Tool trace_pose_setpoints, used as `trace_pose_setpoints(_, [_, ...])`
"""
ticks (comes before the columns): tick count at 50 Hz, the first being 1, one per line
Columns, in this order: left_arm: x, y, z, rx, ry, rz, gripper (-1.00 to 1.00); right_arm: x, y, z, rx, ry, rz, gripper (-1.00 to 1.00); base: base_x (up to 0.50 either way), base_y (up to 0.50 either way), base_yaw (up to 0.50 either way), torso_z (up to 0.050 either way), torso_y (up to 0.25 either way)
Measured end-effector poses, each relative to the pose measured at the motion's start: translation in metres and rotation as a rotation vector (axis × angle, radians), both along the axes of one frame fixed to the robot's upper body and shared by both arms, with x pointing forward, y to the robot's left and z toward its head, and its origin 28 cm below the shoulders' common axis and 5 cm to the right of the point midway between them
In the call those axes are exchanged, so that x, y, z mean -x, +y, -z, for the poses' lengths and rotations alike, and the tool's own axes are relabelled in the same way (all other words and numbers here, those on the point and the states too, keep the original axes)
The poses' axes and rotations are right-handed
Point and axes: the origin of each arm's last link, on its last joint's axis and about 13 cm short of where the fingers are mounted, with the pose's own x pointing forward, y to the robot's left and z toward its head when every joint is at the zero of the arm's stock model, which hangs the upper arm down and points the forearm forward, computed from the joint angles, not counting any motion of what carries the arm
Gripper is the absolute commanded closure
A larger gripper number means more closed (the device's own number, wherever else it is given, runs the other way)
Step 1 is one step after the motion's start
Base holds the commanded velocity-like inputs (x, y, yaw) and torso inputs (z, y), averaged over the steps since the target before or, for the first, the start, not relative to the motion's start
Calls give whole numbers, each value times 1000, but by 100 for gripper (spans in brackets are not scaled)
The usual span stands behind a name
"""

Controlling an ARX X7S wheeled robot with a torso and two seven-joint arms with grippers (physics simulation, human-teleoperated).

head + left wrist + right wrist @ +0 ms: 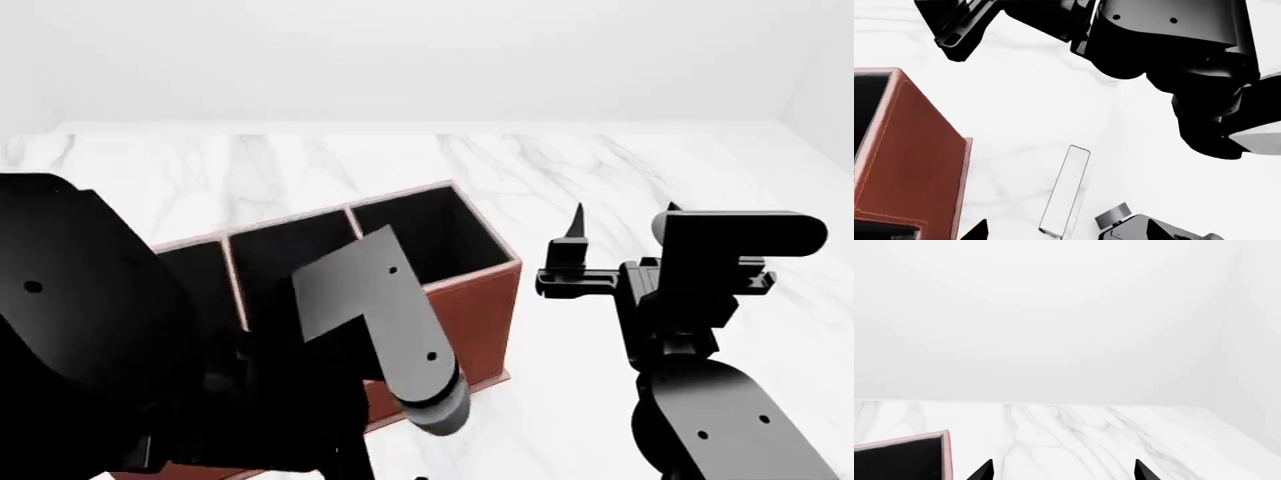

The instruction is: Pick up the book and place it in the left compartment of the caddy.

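Observation:
The reddish-brown caddy (474, 300) with its black lining stands left of centre, and my left arm (387, 320) covers its near and left parts, hiding the left compartment. One caddy wall (914, 165) fills the side of the left wrist view. A narrow white slab with thin dark edges (1067, 187) lies on the marble. It looks like the book seen on its page edge, though I cannot be sure. My left gripper (1069, 232) is open, its tips either side of the slab's near end. My right gripper (623, 212) is open and empty, up in the air right of the caddy.
White marble table (534, 170) runs back to a plain white wall. In the left wrist view, my right arm (1187, 60) looms dark over the slab. A corner of the caddy (907, 457) shows beside the right gripper (1064, 470).

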Motion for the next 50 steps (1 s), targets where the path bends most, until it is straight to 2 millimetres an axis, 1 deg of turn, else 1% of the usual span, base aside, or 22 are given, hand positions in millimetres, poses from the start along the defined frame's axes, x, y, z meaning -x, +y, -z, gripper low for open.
trace_pose_setpoints(9, [4, -5, -2, -45, 20, 46, -100, 0, 1, 0, 2, 0, -2, -100, 0, 0, 0, 0, 0])
trace_pose_setpoints(26, [0, -5, 1, -100, 49, 47, -100, 0, 2, 2, 1, 2, -6, -100, 0, 0, 0, 0, 0])
trace_pose_setpoints(40, [-8, -4, 6, -137, 56, 27, -100, 0, 2, 2, -2, 2, -8, -100, 0, 0, 0, 0, 0])
trace_pose_setpoints(50, [-19, -2, 12, -163, 46, 0, -100, 0, 2, 2, -3, 2, -9, -100, 0, 0, 0, 0, 0])
